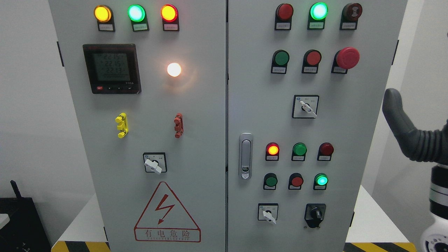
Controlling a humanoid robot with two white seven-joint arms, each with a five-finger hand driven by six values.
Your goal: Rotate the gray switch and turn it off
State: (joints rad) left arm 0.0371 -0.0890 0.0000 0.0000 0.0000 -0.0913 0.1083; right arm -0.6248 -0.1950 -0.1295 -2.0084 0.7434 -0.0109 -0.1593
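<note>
While the right hand (pixel 402 122) moves at the cabinet's right edge, one dark rubber finger raised and holding nothing that I can see, the gray rotary switch (pixel 308 108) sits mid-height on the right door of the gray metal cabinet (pixel 350 115). I would pinch its white lever from both sides, then turn steadily.

Industrial test lab, grey electrical control cabinet (pixel 196 140), indicator lamps (pixel 136 13), hazard-striped floor tape (pixel 80 246), white walls (pixel 31 122)
</note>
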